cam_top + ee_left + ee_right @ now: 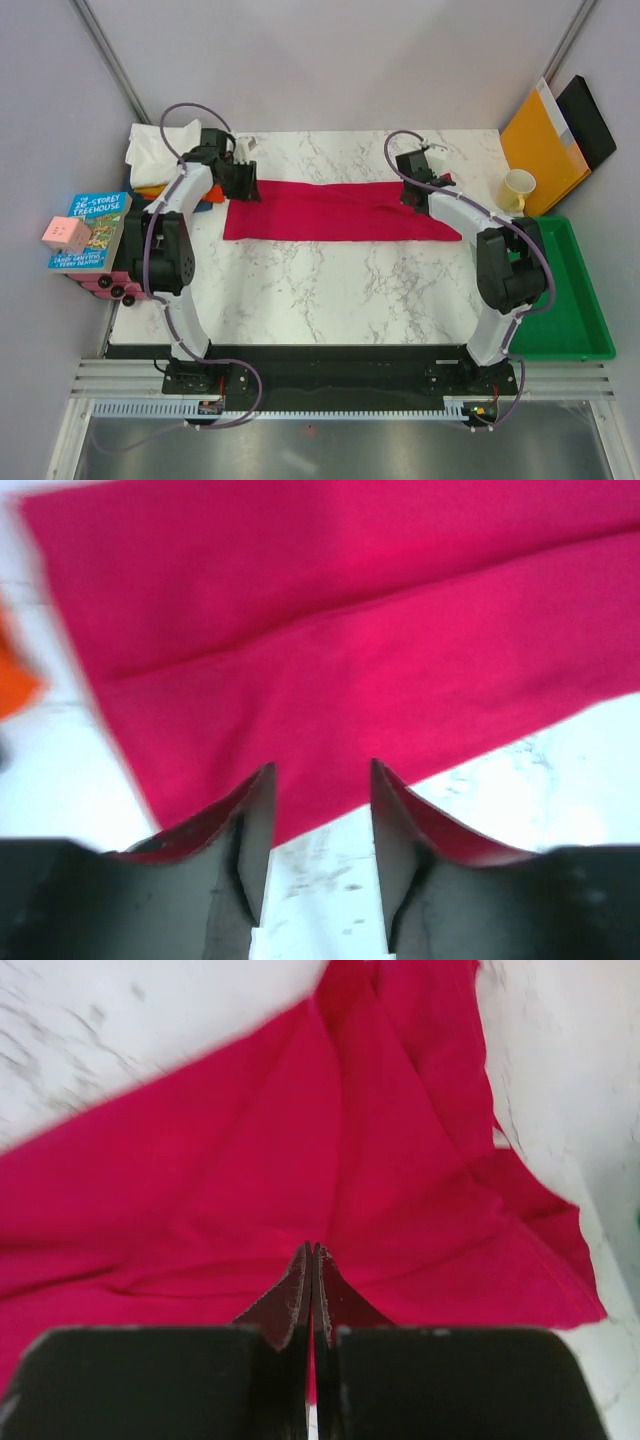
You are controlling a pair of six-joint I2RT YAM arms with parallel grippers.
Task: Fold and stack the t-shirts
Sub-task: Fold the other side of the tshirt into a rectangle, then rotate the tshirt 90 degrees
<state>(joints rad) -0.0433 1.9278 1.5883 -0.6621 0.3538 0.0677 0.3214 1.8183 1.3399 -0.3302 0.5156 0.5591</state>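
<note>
A crimson red t-shirt [330, 212] lies on the marble table as a long strip folded lengthwise. My left gripper [245, 190] hovers at its left end. In the left wrist view the left gripper [320, 768] stands open, its tips over the near edge of the red t-shirt [350, 630], with nothing between them. My right gripper [413, 197] is over the shirt's rumpled right end. In the right wrist view the right gripper [313, 1248] is shut above the red t-shirt [250, 1190], with no cloth pinched. A pile with a white t-shirt [160, 145] over an orange t-shirt [150, 190] sits at the back left corner.
A book [90, 230] and a pink cube [65, 235] lie left of the table. A green tray [565, 300] runs along the right side, with a pale cup [518, 187] and an orange-yellow envelope [540, 140] behind it. An orange cloth edge [15, 680] shows at the left.
</note>
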